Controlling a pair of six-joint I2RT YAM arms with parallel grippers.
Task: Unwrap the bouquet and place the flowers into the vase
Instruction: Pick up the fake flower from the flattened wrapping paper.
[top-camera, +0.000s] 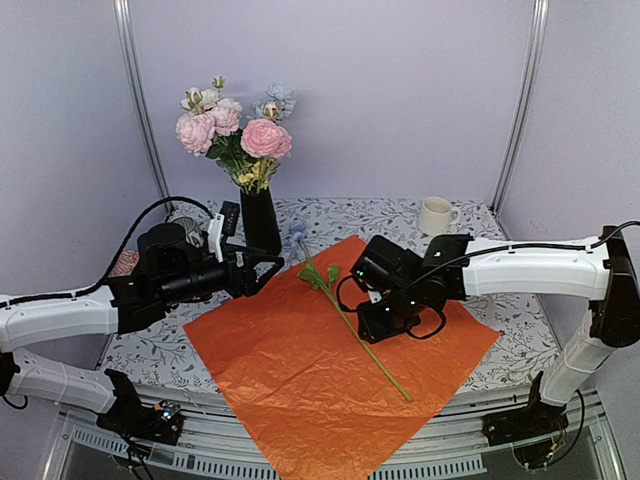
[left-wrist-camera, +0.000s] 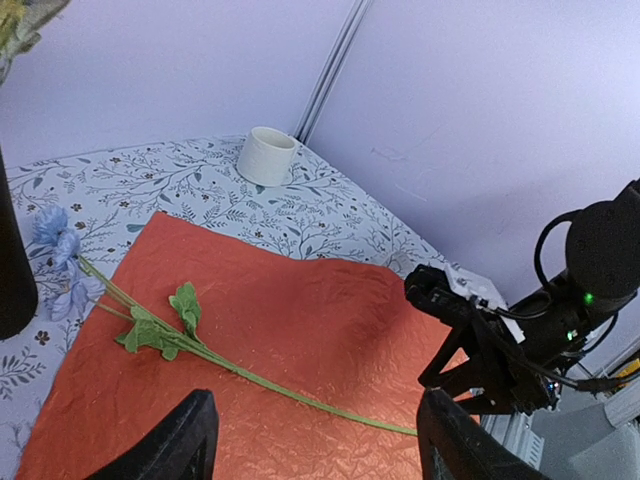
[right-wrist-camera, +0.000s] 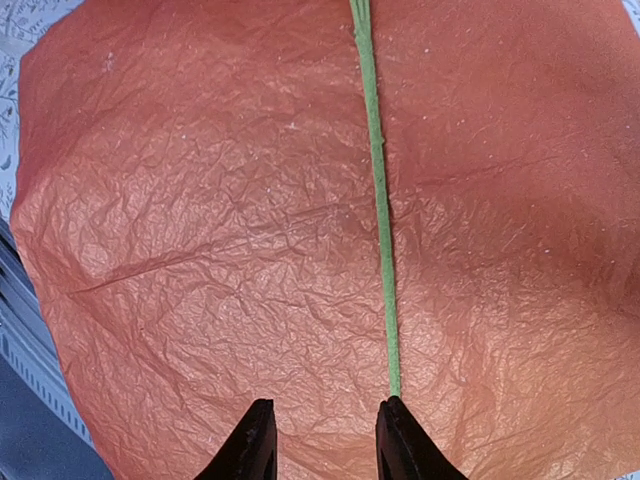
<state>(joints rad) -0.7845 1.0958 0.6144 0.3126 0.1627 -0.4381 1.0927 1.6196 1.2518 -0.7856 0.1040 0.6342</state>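
My right jaws stand parted and grasp nothing: between the two black fingers (right-wrist-camera: 400, 445) only the crinkled orange sheet (right-wrist-camera: 200, 250) shows. A thin green stem (right-wrist-camera: 380, 200) runs straight away from me over that sheet. Its near part meets the tip of the finger on the right side of my wrist view, outside the gap. Whether stem and finger touch I cannot tell. From above, these jaws sit low over the sheet, right beside the stem's middle stretch.

My left jaws are spread wide and are empty too. They hang in the air over the sheet's back left edge, just in front of the vase (top-camera: 260, 222), and face across toward my right arm.

The stem belongs to a single flower (top-camera: 345, 320) lying flat and slantwise on the sheet. Its leaves (left-wrist-camera: 160, 325) rest on the orange. Its pale blue head (left-wrist-camera: 50, 235) lies off the sheet on the counter (top-camera: 520, 330), near the foot of the vase. The sheet is spread open and flat, one corner hanging over the near edge of the counter.

The vase stands upright at the back left, black and slim. It holds a bunch of blooms (top-camera: 240, 135) in pink, white and pale blue, with small yellow clusters. A white mug (top-camera: 434, 215) stands at the back right, well apart from all of this.
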